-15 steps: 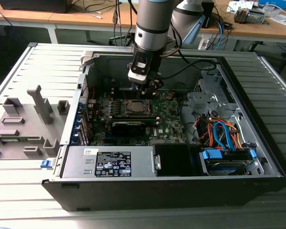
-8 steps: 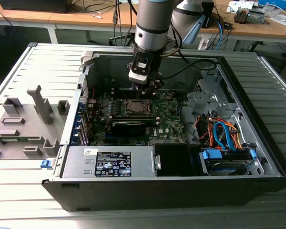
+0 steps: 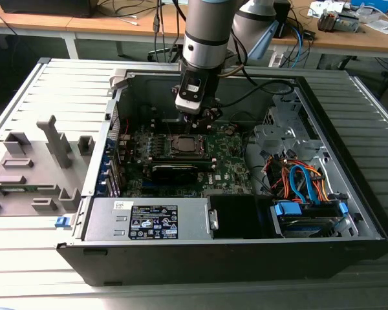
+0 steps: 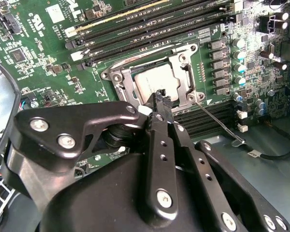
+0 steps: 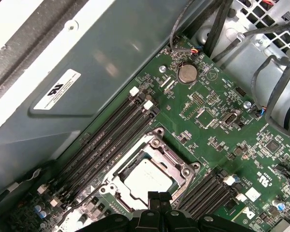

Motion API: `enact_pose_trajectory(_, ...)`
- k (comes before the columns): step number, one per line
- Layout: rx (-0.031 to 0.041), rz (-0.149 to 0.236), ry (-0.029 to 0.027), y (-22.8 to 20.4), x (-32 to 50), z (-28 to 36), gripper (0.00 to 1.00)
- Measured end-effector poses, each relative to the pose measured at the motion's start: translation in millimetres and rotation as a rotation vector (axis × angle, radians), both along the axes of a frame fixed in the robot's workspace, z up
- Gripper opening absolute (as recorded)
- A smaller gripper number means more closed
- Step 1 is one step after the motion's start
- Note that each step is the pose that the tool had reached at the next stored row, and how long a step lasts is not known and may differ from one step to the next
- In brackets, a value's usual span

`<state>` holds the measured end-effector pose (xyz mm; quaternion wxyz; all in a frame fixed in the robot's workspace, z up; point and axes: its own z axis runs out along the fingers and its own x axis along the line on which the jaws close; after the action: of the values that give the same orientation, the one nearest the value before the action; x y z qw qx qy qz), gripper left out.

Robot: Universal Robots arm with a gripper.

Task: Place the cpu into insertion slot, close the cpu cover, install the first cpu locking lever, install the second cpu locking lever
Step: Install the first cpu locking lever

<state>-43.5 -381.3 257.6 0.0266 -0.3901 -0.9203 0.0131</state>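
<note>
1. The cpu lay flat in its socket on the motherboard, its pale metal top facing up.
2. The cover sat down around the cpu as a silver frame, the chip showing through its square opening.
3. A thin lever ran out from one socket corner and slanted across the nearby memory slots, not tucked against the frame.
4. The hand hung just above the socket's edge, clenched, its black tips together with nothing seen between them.
5. In the exterior view the hand reached down into the open case, directly over the socket.
6. A grey power supply lay along the case's near wall.
7. The case rested on a ribbed grey surface.
</note>
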Motion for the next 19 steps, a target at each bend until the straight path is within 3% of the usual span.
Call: enact_pose_trajectory(19,0.0,0.037,0.0,0.0,0.0,0.0,0.11)
